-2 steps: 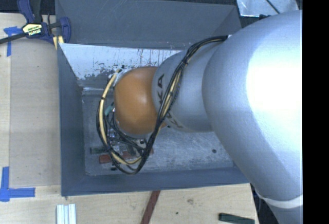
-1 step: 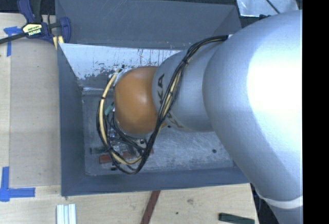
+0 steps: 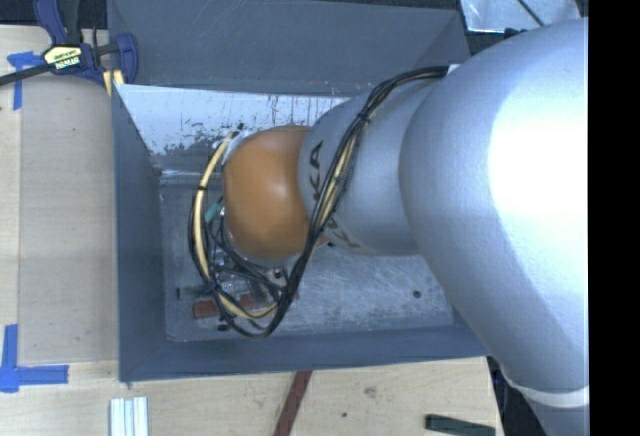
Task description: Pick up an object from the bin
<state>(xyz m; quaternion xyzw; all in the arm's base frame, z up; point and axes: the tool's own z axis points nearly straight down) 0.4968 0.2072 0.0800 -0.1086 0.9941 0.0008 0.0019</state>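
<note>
Overhead light glares on the arm (image 3: 500,174), shadowing the bin floor (image 3: 390,289).

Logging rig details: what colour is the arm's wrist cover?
The wrist cover is orange, camera view.

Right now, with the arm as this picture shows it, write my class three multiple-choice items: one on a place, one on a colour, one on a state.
1. Over which part of the bin is the wrist cover?
A. the left part
B. the far right corner
C. outside it

2. What colour is the wrist cover?
A. green
B. orange
C. blue

3. How is the arm placed?
A. reaching down into the bin
B. folded away from the bin
C. lying on the board to the left

Answers:
1 A: the cover sits above the left of the bin's floor.
2 B: its dome is orange.
3 A: the arm comes from the right and dips below the bin's walls.
</note>
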